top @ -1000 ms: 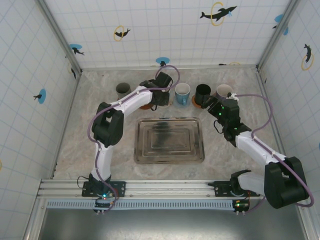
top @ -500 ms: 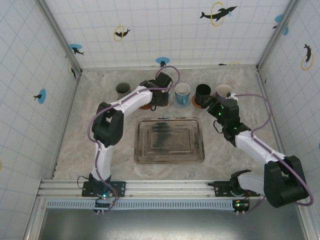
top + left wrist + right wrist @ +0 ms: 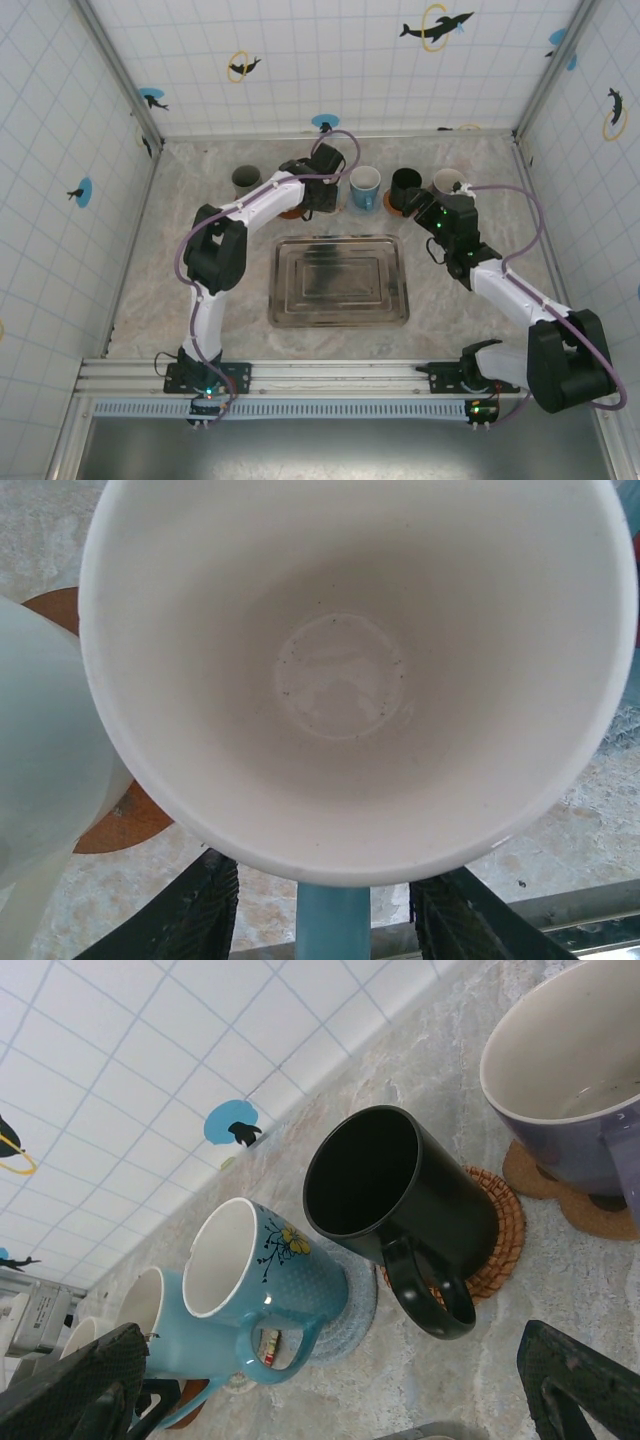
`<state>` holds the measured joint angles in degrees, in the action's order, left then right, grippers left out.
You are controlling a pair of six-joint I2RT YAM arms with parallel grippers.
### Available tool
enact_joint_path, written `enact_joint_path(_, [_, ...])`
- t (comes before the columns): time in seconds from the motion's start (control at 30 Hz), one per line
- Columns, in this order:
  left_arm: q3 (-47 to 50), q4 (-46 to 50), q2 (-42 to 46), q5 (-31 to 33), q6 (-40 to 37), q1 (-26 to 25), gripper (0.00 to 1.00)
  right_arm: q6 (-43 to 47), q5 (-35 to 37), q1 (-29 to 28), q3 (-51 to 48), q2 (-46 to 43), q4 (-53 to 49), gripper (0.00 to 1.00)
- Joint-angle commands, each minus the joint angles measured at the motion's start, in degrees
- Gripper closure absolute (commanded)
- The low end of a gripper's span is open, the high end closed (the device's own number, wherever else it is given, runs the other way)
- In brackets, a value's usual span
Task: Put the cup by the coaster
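A row of cups lines the back of the bench (image 3: 165, 270): a grey cup (image 3: 246, 180) on the left, then the left gripper (image 3: 312, 200), a blue flowered mug (image 3: 365, 187), a black mug (image 3: 406, 187) and a purple mug (image 3: 449, 182).

In the left wrist view the pale blue cup (image 3: 340, 670) stands upright. The brown coaster (image 3: 115, 825) shows at its left side, though whether the cup rests on it or just beside it cannot be told. The left gripper's jaws are partly open on either side of the cup's handle, with a gap on each side, holding nothing. A pale rounded shape crowds in just to the cup's left.

The right gripper (image 3: 335, 1360) is spread wide and empty, raised and just in front of the black mug and the purple mug, each on its own coaster.

The back wall (image 3: 300, 70) lies close behind the row. A metal tray (image 3: 338, 300) sits mid-bench, with bare bench on both sides of it.
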<state>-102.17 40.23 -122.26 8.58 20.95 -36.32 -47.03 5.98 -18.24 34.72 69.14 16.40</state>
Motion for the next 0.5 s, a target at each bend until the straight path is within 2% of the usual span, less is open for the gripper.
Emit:
enact_joint_path(0.0, [-1.1,1.2,1.2,0.6,-0.1,0.4,0.48,0.3,-0.2,0.3,2.3,0.4,0.5,0.02])
enact_joint_path(0.17, [-0.6,0.8,3.1,-0.6,0.0,0.3,0.44,0.3,-0.4,0.3,2.3,0.4,0.5,0.02])
enact_joint_path(0.47, [-0.2,0.7,7.3,-1.6,0.1,-1.1,0.42,0.3,-1.0,0.4,2.7,0.9,0.5,0.02])
